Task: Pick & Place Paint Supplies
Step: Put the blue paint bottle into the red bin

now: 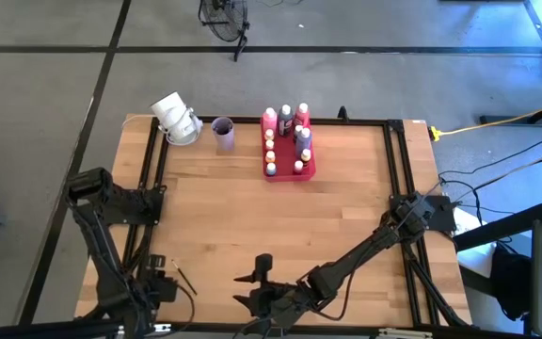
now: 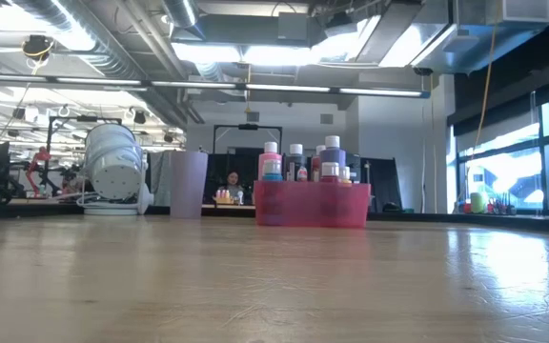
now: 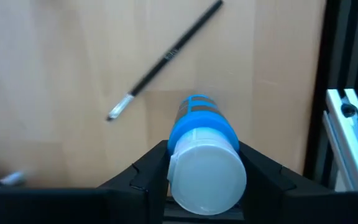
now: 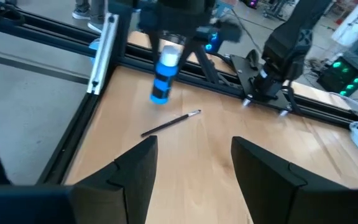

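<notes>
A blue paint bottle [image 3: 196, 118] with a white cap hangs above the table's near left corner, with my left gripper [image 1: 162, 284] shut on it. In the right wrist view, the bottle [image 4: 163, 78] hangs clear of the wood. A thin dark paintbrush [image 3: 166, 57] with a pale tip lies flat on the table just beside it. My right gripper [image 4: 194, 168] stands open near the table's near edge at the middle, pointing toward the bottle and brush, with nothing between its fingers. Several more bottles [image 1: 286, 132] stand in the pink-red tray [image 1: 307, 172]. My left gripper pinches the bottle at its white cap [image 3: 180, 169], one finger on each side. The fingers [image 3: 261, 171] come from above and point down. The bottle hangs below them, slightly tilted, with its base [image 4: 160, 96] clear of the table.
A lilac cup [image 1: 223, 134] and a white lamp-like object [image 1: 174, 118] stand at the far left, next to the tray. Black frame rails [image 1: 154, 169] run along the table's left and right sides. Bare wood [image 1: 280, 221] lies between the tray and the grippers.
</notes>
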You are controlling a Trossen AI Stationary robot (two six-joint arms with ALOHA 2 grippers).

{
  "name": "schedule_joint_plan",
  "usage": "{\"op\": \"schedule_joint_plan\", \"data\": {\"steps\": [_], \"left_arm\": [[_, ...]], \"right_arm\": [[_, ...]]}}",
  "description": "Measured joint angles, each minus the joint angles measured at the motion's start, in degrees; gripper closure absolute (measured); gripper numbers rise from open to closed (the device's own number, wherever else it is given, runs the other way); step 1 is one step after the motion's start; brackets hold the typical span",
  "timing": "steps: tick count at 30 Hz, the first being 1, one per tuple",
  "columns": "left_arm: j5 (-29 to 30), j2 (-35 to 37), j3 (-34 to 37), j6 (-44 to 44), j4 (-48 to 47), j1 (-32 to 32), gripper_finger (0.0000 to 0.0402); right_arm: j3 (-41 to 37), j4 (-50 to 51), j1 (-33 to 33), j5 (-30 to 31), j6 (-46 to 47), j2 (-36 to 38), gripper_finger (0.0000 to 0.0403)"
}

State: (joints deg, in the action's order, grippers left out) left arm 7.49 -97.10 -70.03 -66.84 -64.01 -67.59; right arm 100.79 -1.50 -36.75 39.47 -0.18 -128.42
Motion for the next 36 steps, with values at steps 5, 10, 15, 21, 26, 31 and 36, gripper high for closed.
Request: {"op": "schedule_joint_plan", "data": {"steps": [5, 10, 15, 21, 26, 31, 36], "left_arm": [[1.02, 0.02, -5.18, 6.01, -9.03, 3.16, 0.0256], [4.38, 0.04, -11.86, 13.03, -15.88, 8.07, 0.0256], [8.9, 0.04, -18.18, 17.88, -20.26, 12.35, 0.0256], [14.28, 0.17, -25.08, 18.72, -26.31, 16.6, 0.0256], [13.27, 0.7, -28.56, 24.63, -26.22, 19.39, 0.0256], [12.94, 0.7, -31.33, 27.84, -25.23, 22.18, 0.0256], [12.6, 0.72, -33.16, 30.82, -21.82, 23.89, 0.0256]], "right_arm": [[0.0, -0.71, 1.05, -0.68, 1.39, 0.0, 0.0194], [0.0, -6.53, 2.76, -0.66, 1.22, 0.02, 0.0194], [0.0, -7.85, 4.06, -1.03, 0.36, 0.02, 0.0194], [0.0, -7.77, 3.59, 0.15, -0.45, 0.03, 0.0194], [0.02, -7.1, 1.35, 7.08, -3.31, 0.42, 0.0194], [0.02, -10.58, 0.5, 8.74, -6.45, 0.52, 0.0194], [0.04, -13.24, 1.83, 8.96, -9.34, 0.52, 0.0194]]}}
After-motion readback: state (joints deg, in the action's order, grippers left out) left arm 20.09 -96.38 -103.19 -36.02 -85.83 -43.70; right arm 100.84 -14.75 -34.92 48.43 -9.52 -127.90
